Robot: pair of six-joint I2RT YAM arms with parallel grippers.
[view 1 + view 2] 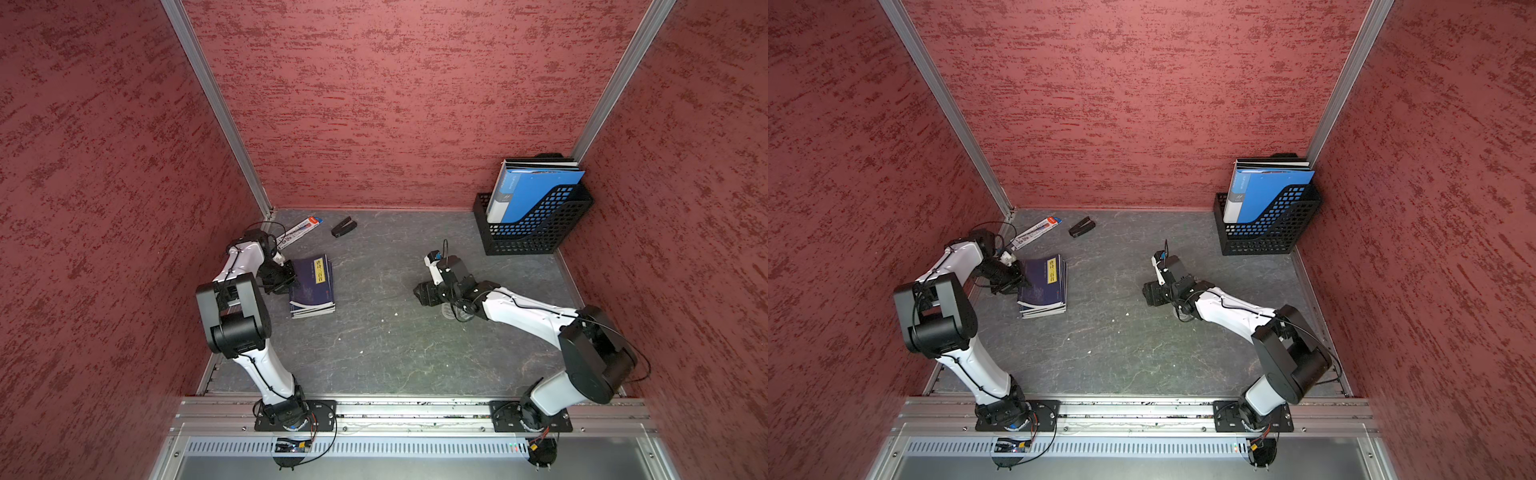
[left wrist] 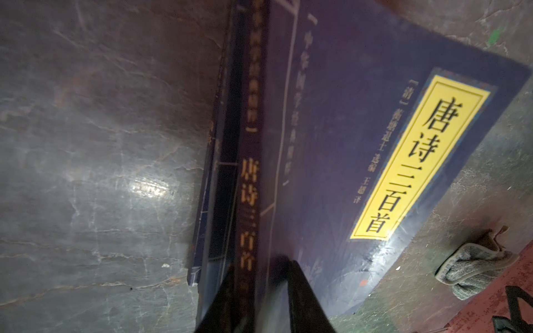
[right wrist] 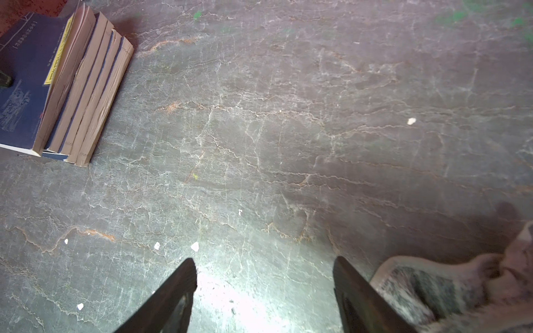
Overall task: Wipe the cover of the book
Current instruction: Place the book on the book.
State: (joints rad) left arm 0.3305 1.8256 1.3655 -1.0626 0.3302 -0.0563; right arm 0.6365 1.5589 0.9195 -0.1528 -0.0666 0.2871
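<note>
The book (image 1: 313, 286) (image 1: 1044, 286) is dark blue with a yellow title label and tops a small stack at the table's left. My left gripper (image 1: 293, 276) (image 1: 1023, 276) is at its spine edge. In the left wrist view the spine of the book (image 2: 346, 144) runs between the fingers of the left gripper (image 2: 261, 265), which stand slightly apart. My right gripper (image 1: 420, 292) (image 1: 1148, 293) hangs open over bare table at mid-right; in its wrist view nothing lies between the fingers of the right gripper (image 3: 264, 261). A grey cloth (image 3: 461, 288) (image 2: 473, 268) lies crumpled beside it.
A black mesh file holder (image 1: 536, 232) with blue folders stands at the back right corner. A pen pack (image 1: 299, 230) and a small black stapler (image 1: 343, 227) lie at the back left. Small white crumbs (image 3: 194, 246) dot the grey table. Red walls close three sides.
</note>
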